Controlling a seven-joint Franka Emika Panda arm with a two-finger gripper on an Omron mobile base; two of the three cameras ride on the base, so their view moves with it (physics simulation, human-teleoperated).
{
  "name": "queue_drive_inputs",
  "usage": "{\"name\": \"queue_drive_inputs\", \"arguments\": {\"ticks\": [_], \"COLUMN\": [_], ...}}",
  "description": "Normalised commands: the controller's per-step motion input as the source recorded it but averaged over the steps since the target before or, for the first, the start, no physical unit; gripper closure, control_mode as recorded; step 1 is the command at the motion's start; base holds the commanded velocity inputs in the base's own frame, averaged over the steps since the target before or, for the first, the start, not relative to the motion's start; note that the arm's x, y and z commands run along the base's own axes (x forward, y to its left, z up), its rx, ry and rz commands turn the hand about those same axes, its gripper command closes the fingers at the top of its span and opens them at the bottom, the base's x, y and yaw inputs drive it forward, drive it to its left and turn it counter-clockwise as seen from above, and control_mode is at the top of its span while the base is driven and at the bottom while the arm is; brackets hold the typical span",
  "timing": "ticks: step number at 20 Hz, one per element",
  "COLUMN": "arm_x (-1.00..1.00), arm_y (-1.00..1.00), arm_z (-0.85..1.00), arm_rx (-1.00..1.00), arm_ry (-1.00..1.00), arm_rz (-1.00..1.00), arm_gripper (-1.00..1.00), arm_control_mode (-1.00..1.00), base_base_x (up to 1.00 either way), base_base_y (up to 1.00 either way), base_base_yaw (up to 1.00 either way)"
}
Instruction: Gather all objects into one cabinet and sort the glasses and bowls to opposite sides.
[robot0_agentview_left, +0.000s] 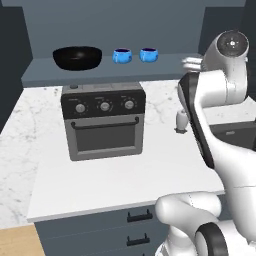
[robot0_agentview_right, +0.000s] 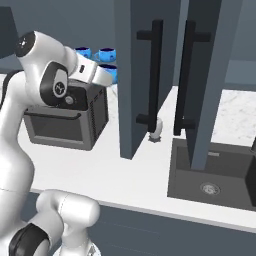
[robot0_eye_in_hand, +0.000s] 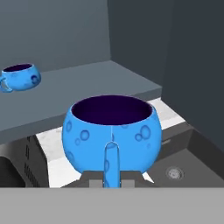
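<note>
The white arm (robot0_agentview_left: 220, 165) is seen rising from the lower right of the left base view, bent at a dark elbow joint and folded forward at shoulder height. In the right base view the upper link is carried up to a rounded joint near the top left, from which the forearm (robot0_agentview_right: 92, 73) is stretched level towards the cabinet shelf. The claw (robot0_eye_in_hand: 112, 178) is seen in the hand view with its 2 dark finger tips drawn close together, clamped on the handle of a blue cup (robot0_eye_in_hand: 112, 131), which is held upright in front of the shelf.
</note>
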Motion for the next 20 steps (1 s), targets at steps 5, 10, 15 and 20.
{"name": "queue_drive_inputs", "arguments": {"ticks": [5,10,15,20], "arm_x": [0.59,0.62,0.02,0.24], "arm_y": [-0.15,-0.2,-0.16,-0.08], "arm_z": [0.0,0.01,0.01,0.0], "arm_rx": [0.0,0.0,0.0,0.0], "arm_ry": [0.18,0.1,-0.17,-0.07], "arm_rz": [0.0,0.0,0.01,0.01], "arm_gripper": [1.0,1.0,1.0,1.0], "arm_control_mode": [-1.0,-1.0,-1.0,-1.0], "base_base_x": [0.0,0.0,0.0,0.0], "base_base_y": [0.0,0.0,0.0,0.0], "base_base_yaw": [0.0,0.0,0.0,0.0]}}
